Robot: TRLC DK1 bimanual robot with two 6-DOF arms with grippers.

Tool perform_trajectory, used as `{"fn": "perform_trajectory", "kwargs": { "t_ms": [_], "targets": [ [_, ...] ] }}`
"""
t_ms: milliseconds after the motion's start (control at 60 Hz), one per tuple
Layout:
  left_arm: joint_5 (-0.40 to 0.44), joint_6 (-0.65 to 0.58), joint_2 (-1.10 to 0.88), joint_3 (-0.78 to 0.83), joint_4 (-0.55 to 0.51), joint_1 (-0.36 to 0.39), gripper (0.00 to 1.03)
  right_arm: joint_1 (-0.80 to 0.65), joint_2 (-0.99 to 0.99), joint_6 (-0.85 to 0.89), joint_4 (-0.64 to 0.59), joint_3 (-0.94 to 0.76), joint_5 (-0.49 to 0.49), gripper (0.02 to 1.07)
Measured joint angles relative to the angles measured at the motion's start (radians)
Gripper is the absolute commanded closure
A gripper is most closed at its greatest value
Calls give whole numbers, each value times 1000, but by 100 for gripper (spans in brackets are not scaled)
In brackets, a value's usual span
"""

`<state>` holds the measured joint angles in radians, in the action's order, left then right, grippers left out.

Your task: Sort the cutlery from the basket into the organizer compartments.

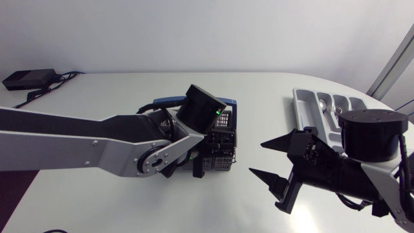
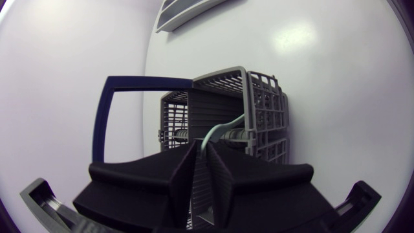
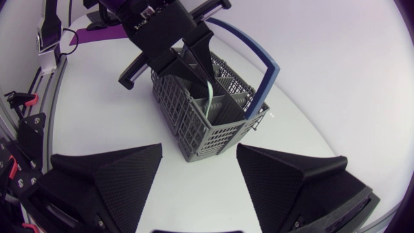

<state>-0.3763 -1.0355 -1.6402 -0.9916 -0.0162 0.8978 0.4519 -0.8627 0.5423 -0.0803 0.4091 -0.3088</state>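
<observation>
Handle [image 3: 208, 100] upright in basket [image 3: 206, 141], right under left jaws.
Left jaws pinch it tight; right jaws gape wide, empty, farther right.

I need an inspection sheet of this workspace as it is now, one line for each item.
Surface: white table, no spill visible.
Job's things: grey basket with a blue handle stands at the middle; grey organizer is on my right at the far side and holds some metal pieces, kind unclear.
Clutter: black box at the far left corner.
Grippers: left gripper is down in the basket, shut on a pale green utensil handle; right gripper is open beside the basket and holds nothing.
Cables: cables run from the black box.
Surroundings: pale wall behind the table, metal rail at the right, dark purple mat at the near left.
</observation>
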Motion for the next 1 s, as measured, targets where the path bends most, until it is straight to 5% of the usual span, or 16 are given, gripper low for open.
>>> {"fn": "perform_trajectory", "kwargs": {
  "t_ms": [417,500,867,1000],
  "targets": [
    [-3,16,82,-24,-116,-25,89,25,-6,0,2,0,12,24],
    [47,14,84,-24,-125,-33,88,35,-16,0,2,0,19,24],
    [166,-118,53,-23,-45,-86,82,44,-18,0,2,0,22,24],
    [209,-153,36,-21,-21,-113,72,44,-18,0,2,0,22,24]
  ]
}}
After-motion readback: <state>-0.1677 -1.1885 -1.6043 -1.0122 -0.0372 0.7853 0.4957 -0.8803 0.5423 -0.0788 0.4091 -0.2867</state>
